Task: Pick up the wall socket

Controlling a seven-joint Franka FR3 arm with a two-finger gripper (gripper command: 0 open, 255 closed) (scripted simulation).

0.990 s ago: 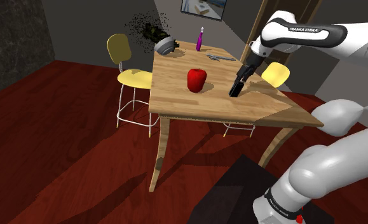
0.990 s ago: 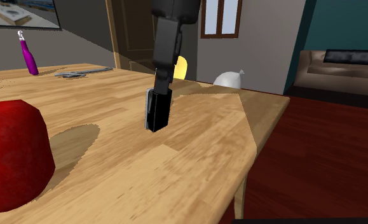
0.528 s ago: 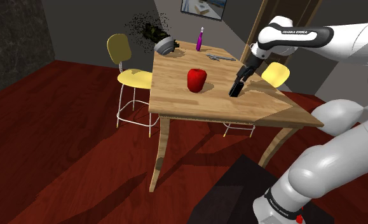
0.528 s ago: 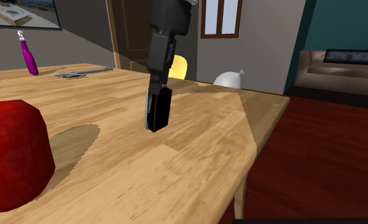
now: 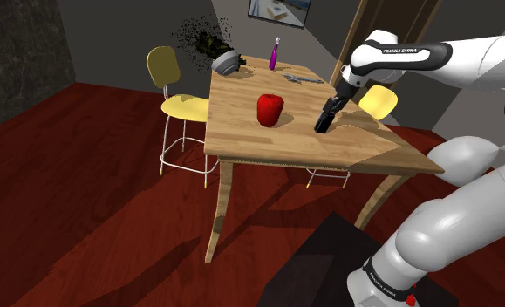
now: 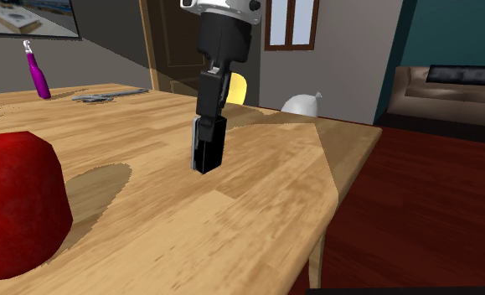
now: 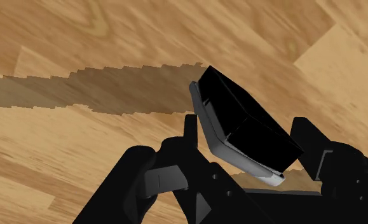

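the black gripper (image 6: 208,124) is seen open around the wall socket (image 7: 246,127), a black box with a grey faceplate, which is between the two fingers (image 7: 190,141) at its upper end. the socket stands roughly upright, slightly tilted, on the wooden table (image 5: 268,144). a red rounded object (image 5: 270,109) is set well apart toward the shoulder view's left, and a purple bottle (image 5: 275,55) is placed at the far end.
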